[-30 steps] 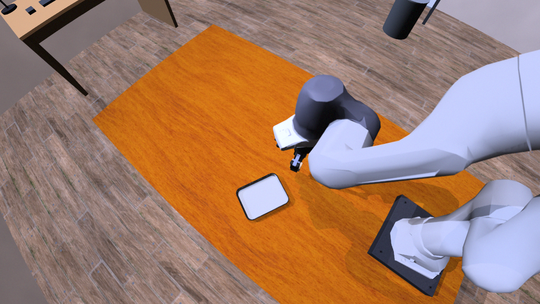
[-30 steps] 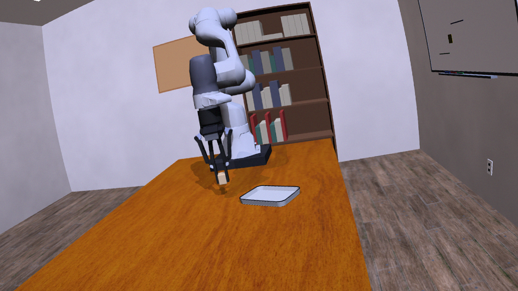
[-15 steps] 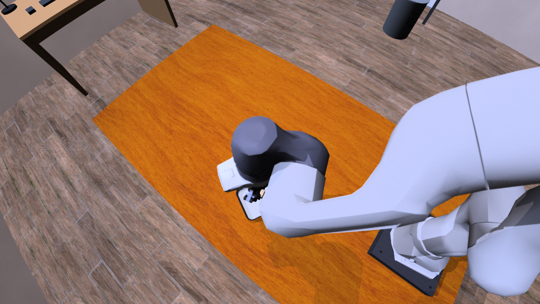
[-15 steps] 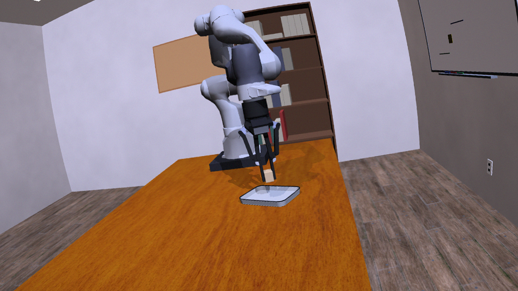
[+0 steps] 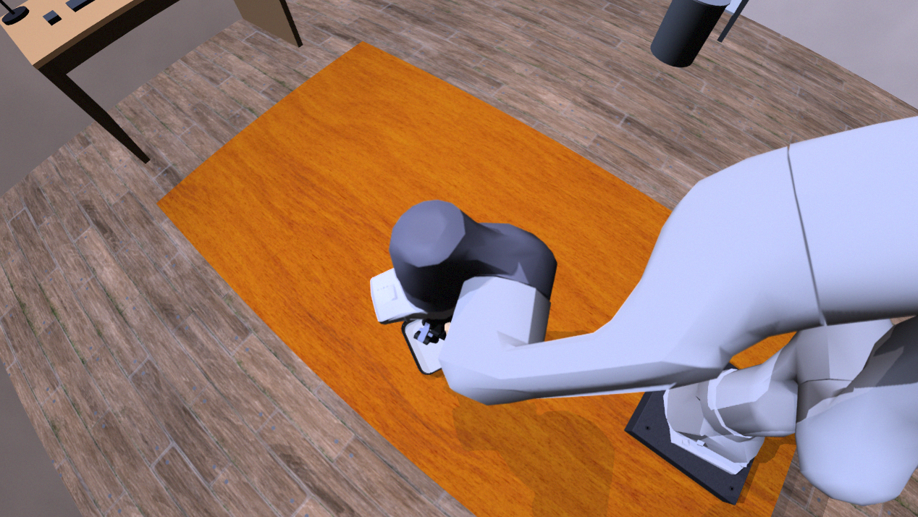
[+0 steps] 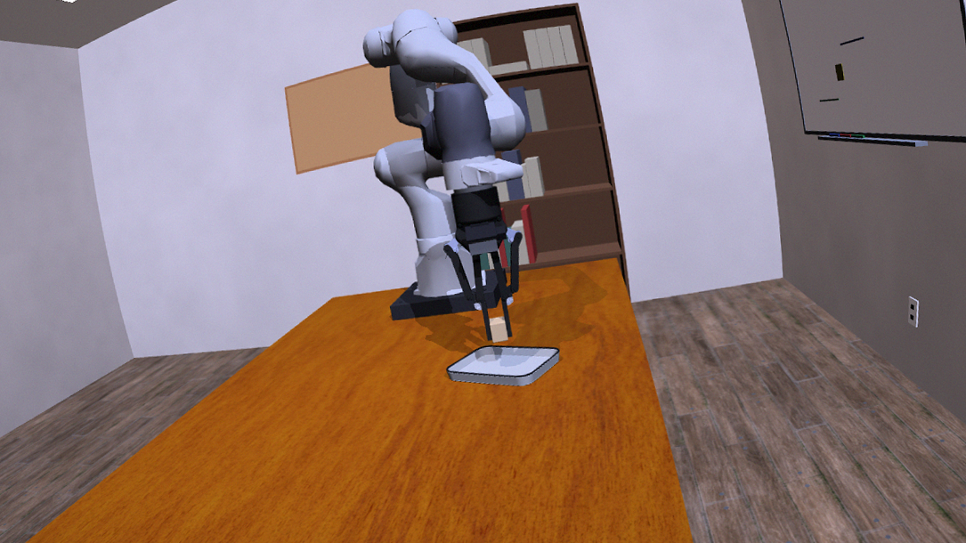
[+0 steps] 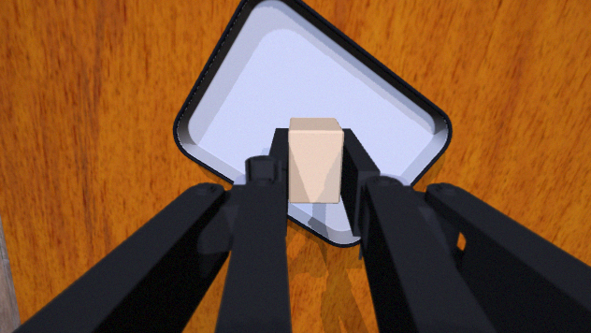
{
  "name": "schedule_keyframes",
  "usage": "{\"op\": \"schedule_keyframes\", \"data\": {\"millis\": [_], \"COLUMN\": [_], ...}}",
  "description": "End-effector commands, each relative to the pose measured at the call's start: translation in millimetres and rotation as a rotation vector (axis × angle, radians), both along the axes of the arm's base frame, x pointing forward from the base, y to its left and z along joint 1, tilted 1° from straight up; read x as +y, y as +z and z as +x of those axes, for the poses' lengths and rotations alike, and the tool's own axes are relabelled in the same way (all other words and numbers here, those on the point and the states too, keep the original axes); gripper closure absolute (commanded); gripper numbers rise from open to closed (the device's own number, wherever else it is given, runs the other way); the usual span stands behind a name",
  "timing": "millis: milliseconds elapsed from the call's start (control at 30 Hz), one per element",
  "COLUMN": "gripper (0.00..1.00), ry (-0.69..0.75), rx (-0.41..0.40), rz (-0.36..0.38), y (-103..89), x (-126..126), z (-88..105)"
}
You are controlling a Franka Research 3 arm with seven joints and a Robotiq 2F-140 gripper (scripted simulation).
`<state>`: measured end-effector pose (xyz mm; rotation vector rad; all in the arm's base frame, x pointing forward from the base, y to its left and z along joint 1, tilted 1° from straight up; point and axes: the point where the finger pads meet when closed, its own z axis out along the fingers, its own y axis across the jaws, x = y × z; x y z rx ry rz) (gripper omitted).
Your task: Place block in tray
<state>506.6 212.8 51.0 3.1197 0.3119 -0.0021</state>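
My gripper (image 7: 312, 151) (image 6: 497, 317) (image 5: 428, 334) is shut on a small beige block (image 7: 314, 159) (image 6: 498, 330) (image 5: 447, 329) and points straight down. It holds the block in the air a little above the white tray (image 7: 281, 70) (image 6: 499, 379) (image 5: 420, 358), which has a dark rim and lies flat on the orange table (image 5: 321, 160) (image 6: 379, 469). In the wrist view the block hangs over the tray's floor, towards its near corner. In the top view the arm hides most of the tray and the block.
The arm's black base plate (image 5: 680, 449) (image 6: 415, 307) sits at the table's far end. A bookshelf (image 6: 562, 142) stands behind it. The table's right edge (image 6: 652, 379) runs close by the tray. A side desk (image 5: 64, 38) stands off the table.
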Motion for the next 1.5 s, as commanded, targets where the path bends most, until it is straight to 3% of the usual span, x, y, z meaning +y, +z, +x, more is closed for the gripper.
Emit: {"op": "schedule_keyframes", "data": {"millis": [0,1067,1467], "gripper": [0.90,0.90,0.90], "ry": [-0.024,-0.024,-0.024], "rx": [0.005,0.005,0.005], "rz": [-0.005,-0.005,-0.005], "y": [-1.8,-2.4,-17.9], "x": [-1.1,-1.1,-1.7], "z": [-1.6,-1.6,-1.9]}}
